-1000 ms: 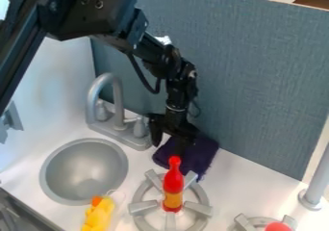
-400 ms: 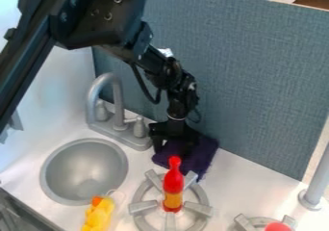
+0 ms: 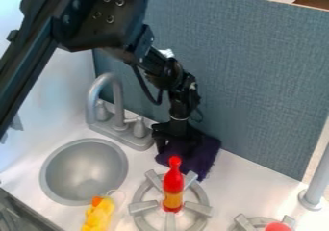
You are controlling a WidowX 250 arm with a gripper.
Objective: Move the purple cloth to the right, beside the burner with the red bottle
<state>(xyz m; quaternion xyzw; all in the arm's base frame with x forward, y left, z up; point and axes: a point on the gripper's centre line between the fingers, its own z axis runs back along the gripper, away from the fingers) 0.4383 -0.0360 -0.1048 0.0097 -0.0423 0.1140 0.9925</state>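
Gripper and cloth come together in the camera view, behind the stove ring and near the foot of the blue-grey panel. Black and pointing down, the gripper is right at the dark purple cloth, overlapping its upper left part; whether it is spread, pressed together or pinching the cloth, I cannot tell. The cloth lies on the white counter, to the image right of the grey tap, its near edge just behind the ring. A bottle, red with a yellow-orange band, stands upright in the middle of the ring, its top in front of the cloth. The round grey sink is at the image left, below the tap. Near the bottom edge lies a yellow toy with an orange end, between sink and ring. A red thing sits at a second ring, lower right.
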